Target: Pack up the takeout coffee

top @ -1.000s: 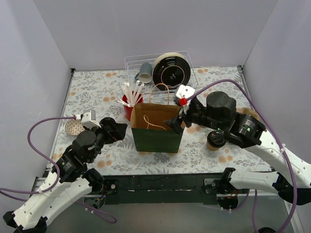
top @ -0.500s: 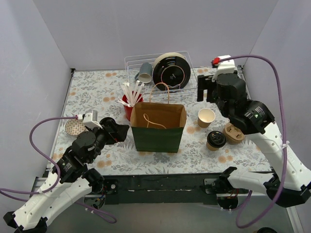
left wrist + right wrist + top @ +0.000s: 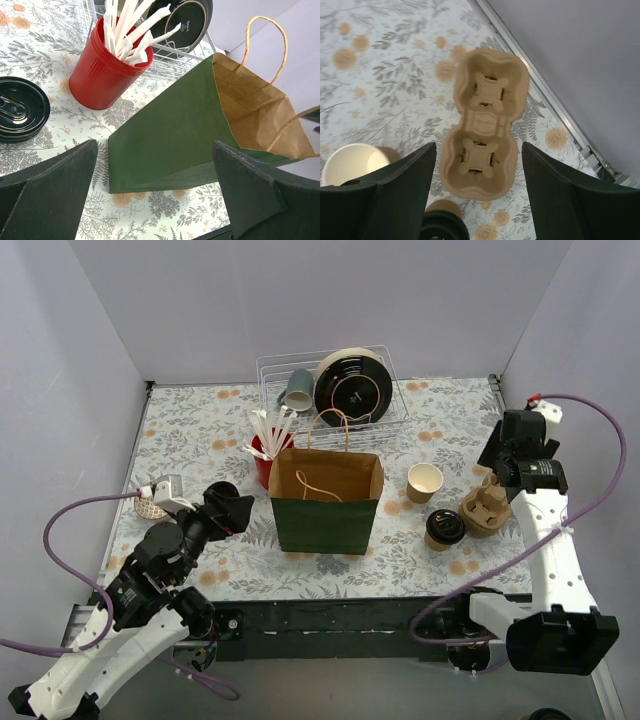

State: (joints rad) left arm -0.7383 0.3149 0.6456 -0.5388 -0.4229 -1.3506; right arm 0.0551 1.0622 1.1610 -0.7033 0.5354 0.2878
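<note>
Right hand (image 3: 477, 146) now above cup carrier (image 3: 482, 122)

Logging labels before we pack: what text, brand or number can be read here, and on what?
Nothing legible in any view.
Black dish in the wire rack: small white marking, too small to read.
Green bag, paper cup, cup carrier: no print visible.

A wire rack (image 3: 272, 380) stands at the back of the flowery cloth (image 3: 190, 430). Inside it are a black plate (image 3: 352, 390) and a grey cup (image 3: 297, 390).
</note>
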